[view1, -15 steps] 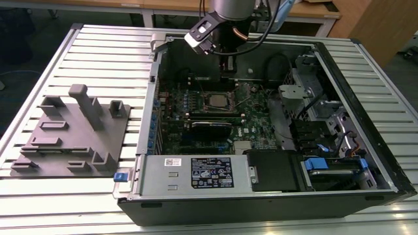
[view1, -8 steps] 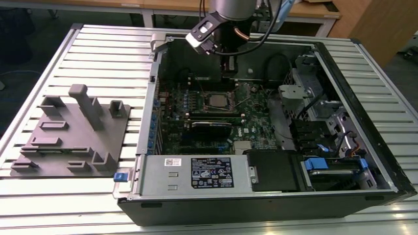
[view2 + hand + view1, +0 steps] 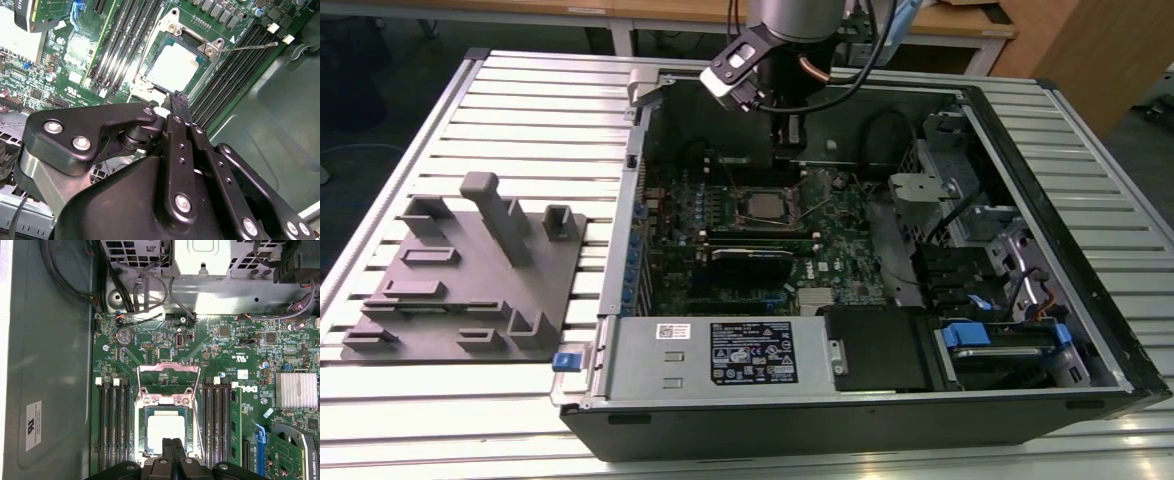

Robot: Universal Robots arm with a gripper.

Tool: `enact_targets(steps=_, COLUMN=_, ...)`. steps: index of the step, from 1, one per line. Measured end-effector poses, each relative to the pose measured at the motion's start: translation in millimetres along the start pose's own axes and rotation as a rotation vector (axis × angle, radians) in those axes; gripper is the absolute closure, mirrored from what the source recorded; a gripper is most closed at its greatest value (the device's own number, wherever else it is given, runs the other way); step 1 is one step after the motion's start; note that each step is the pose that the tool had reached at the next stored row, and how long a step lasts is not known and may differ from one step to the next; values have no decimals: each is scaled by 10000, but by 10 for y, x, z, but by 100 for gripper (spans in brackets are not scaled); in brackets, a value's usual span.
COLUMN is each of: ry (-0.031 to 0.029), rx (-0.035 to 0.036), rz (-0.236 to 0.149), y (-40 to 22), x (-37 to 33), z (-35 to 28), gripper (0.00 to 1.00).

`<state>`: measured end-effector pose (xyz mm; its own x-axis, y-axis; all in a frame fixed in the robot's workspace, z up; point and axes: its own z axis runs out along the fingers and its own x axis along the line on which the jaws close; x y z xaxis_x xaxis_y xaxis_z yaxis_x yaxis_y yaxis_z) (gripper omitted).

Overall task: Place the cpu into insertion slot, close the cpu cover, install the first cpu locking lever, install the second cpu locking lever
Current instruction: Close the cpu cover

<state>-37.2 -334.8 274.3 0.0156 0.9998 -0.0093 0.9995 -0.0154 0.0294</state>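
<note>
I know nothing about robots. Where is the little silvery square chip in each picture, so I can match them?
Exterior view: the cpu lies on the green board.
Second wrist view: cpu between the long black memory slots, just beyond the gripper.
First wrist view: cpu between those slots, right at the gripper.
Shared landmark: the gripper, close by the chip in every view.

grey fixture block (image 3: 467, 280) on slatted table (image 3: 520, 100) | power supply (image 3: 720, 355) | blue clip (image 3: 566, 361), possibly latch
</note>
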Motion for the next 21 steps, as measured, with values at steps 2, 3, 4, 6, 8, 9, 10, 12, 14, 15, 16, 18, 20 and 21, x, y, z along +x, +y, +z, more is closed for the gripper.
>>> enact_targets(steps=2, ry=-1, rx=1, rz=0, y=1, x=0, z=0, gripper=90)
enact_targets(steps=3, ry=0, rx=0, rz=0, y=10, x=0, z=0, gripper=90)
enact_targets(steps=4, ry=-1, rx=1, rz=0, y=20, x=0, z=0, gripper=90)
enact_targets(steps=6, ry=0, rx=0, rz=0, y=21, x=0, z=0, gripper=90)
enact_targets(steps=8, ry=0, rx=0, rz=0, y=25, x=0, z=1, gripper=90)
enact_targets(steps=9, ry=0, rx=0, rz=-1, y=27, x=0, z=1, gripper=90)
enact_targets(steps=10, ry=-1, rx=1, rz=0, y=30, x=0, z=1, gripper=90)
enact_targets(steps=12, ry=0, rx=0, rz=0, y=41, x=1, z=2, gripper=90)
enact_targets(steps=14, ry=-1, rx=1, rz=1, y=53, x=1, z=3, gripper=90)
enact_targets(steps=15, ry=0, rx=-1, rz=1, y=59, x=1, z=4, gripper=90)
enact_targets(steps=16, ry=-1, rx=0, rz=0, y=67, x=1, z=5, gripper=90)
enact_targets(steps=18, ry=-1, rx=1, rz=0, y=79, x=1, z=6, gripper=90)
enact_targets(steps=20, ry=-2, rx=1, rz=0, y=84, x=1, z=7, gripper=90)
enact_targets(steps=21, ry=-1, rx=1, rz=1, y=85, x=1, z=7, gripper=90)
